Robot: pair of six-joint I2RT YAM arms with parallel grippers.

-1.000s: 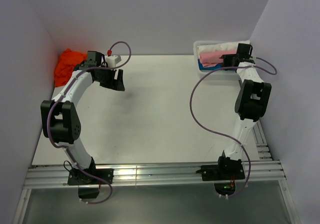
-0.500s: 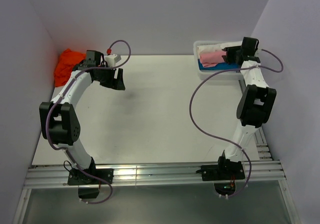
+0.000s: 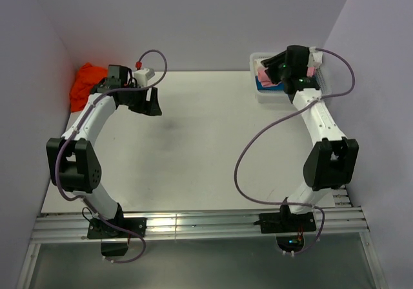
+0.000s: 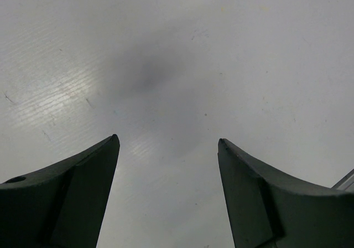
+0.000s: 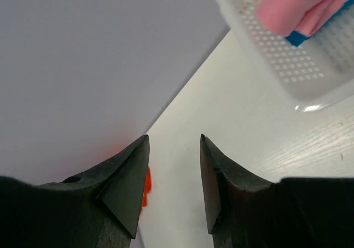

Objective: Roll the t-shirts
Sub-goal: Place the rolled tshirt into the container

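Note:
The bright orange t-shirt (image 3: 84, 82) lies crumpled in the back left corner against the wall. In the right wrist view only a sliver of the orange t-shirt (image 5: 146, 188) shows beside a finger. The light pink t-shirt (image 3: 263, 77) (image 5: 293, 7) lies in the white mesh basket (image 3: 261, 96) (image 5: 287, 65) at the back right. My left gripper (image 3: 153, 102) (image 4: 167, 140) hangs open over bare table, right of the orange t-shirt. My right gripper (image 3: 276, 69) (image 5: 174, 137) hovers over the basket, pointing left, open with nothing between its fingers.
A blue cloth (image 3: 275, 87) (image 5: 298, 37) and a white cloth (image 3: 263, 62) also lie in the basket. Purple walls close the table on the left, back and right. A metal rail (image 3: 193, 224) runs along the near edge by the arm bases.
My right arm has risen and swung its wrist round to face left above the basket, its jaws widening a little. The left arm has barely moved.

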